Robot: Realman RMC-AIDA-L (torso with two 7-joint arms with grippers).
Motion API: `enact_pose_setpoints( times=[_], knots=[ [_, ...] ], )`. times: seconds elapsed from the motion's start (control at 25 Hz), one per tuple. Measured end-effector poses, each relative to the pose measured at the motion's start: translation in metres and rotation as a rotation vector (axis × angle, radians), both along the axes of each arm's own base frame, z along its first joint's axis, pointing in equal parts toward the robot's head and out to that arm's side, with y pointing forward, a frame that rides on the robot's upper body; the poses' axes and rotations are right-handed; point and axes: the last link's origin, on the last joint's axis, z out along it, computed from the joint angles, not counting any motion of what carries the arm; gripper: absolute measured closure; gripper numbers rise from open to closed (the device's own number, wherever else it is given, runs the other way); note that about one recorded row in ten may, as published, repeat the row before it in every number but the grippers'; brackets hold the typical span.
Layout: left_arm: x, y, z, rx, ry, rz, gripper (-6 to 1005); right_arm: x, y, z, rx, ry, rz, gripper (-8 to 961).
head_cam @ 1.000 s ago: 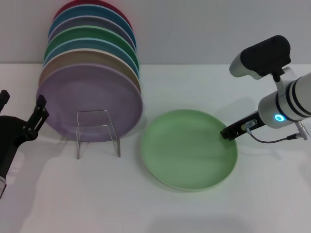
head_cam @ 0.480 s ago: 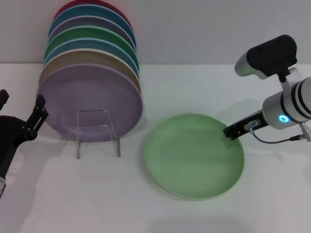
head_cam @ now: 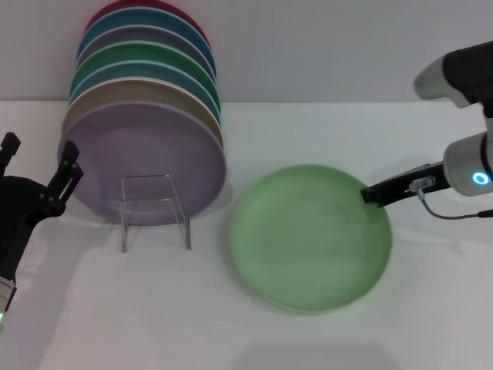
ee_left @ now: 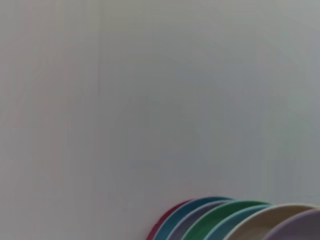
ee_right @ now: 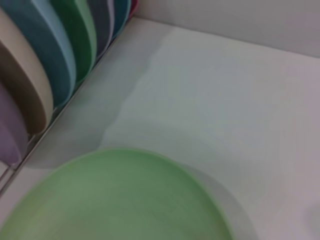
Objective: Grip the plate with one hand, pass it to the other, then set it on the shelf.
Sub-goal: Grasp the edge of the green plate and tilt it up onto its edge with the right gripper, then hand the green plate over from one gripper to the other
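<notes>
The pale green plate [head_cam: 310, 237] was out in the open on the white table [head_cam: 308, 131], to the right of the stack of plates [head_cam: 142, 116]. The right gripper [head_cam: 367, 194] had its thin black tip on the plate's far right rim. It looked pressed together on that edge, pinching the plate, and the plate seemed tipped up a little on that side, with a shadow under its near edge. I think the arm held the rim because the edge is the only thin part a small pincher can grab. The left gripper [head_cam: 38, 166] waited at the left side of the table, beside the lilac plate [head_cam: 150, 158], with its black fingers spread apart. It looked ready to take the plate when it came over. The wire shelf [head_cam: 154, 210] stood in front of the lilac plate, well apart from the green one, so the plate had not gone there yet.
</notes>
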Motion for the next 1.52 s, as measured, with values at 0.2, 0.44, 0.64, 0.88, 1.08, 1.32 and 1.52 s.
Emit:
enact_pose_setpoints(
  times=[0.2, 0.44, 0.64, 0.88, 1.08, 1.32, 1.52],
  knots=[
    [0.009, -0.007, 0.003, 0.025, -0.012, -0.074, 173, 0.002, -0.005, 0.009, 0.031, 0.03, 0.02, 935],
    [0.03, -0.006, -0.004, -0.021, -0.026, -0.162, 173, 0.003, -0.018, 0.026, 0.088, 0.09, 0.118, 931],
    [0.053, 0.007, -0.012, -0.151, 0.019, -0.186, 174, 0.012, -0.036, 0.04, 0.156, 0.164, 0.203, 928],
    [0.109, 0.027, 0.003, -0.3, 0.145, -0.13, 175, 0.031, -0.055, 0.054, 0.215, 0.186, 0.282, 925],
    [0.167, 0.029, 0.019, -0.415, 0.259, -0.152, 175, 0.04, -0.06, 0.059, 0.246, 0.125, 0.37, 922],
    [0.225, 0.019, 0.015, -0.506, 0.417, -0.158, 176, 0.038, -0.057, 0.063, 0.293, 0.115, 0.437, 918],
    [0.25, 0.014, 0.007, -0.527, 0.48, -0.181, 177, 0.033, -0.056, 0.063, 0.293, 0.1, 0.491, 915]
  ],
)
